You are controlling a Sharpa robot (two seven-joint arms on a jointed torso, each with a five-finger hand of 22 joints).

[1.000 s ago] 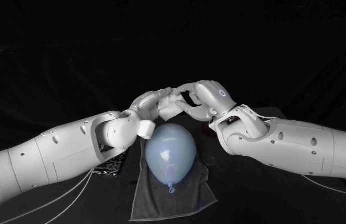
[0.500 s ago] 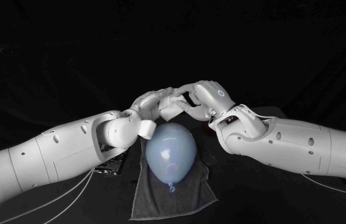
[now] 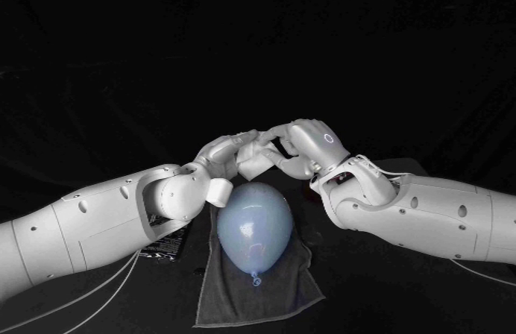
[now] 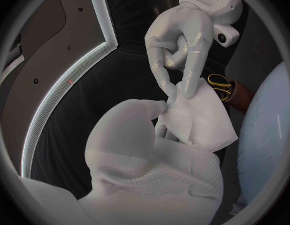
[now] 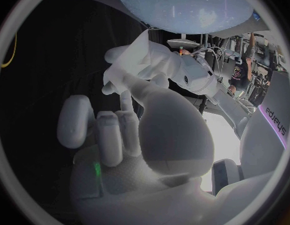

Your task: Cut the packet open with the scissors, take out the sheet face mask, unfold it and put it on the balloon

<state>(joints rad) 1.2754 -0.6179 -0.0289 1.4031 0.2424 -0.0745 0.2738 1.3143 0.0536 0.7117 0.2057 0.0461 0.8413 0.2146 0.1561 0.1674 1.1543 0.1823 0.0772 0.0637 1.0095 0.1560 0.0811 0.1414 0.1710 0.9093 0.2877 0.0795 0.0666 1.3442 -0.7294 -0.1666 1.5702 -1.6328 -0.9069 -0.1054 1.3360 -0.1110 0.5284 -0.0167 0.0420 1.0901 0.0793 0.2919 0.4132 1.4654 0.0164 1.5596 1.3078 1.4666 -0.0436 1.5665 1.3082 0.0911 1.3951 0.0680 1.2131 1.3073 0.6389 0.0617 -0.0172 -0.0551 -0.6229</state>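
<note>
A folded white sheet mask hangs between my two hands, just beyond the balloon. My left hand pinches one edge of the sheet mask between thumb and finger. My right hand grips the opposite edge with its fingertips. The pale blue balloon lies lengthwise on a dark towel, knot towards me. In the right wrist view the balloon sits beyond my left hand. Scissors with yellow handles stand in a brown holder under my right wrist.
A dark packet lies on the table under my left forearm, beside the towel. Both forearms flank the balloon closely. The table beyond the hands is black and bare.
My right arm has crept slightly to the left. The mask stays held between both hands and the balloon has not moved.
</note>
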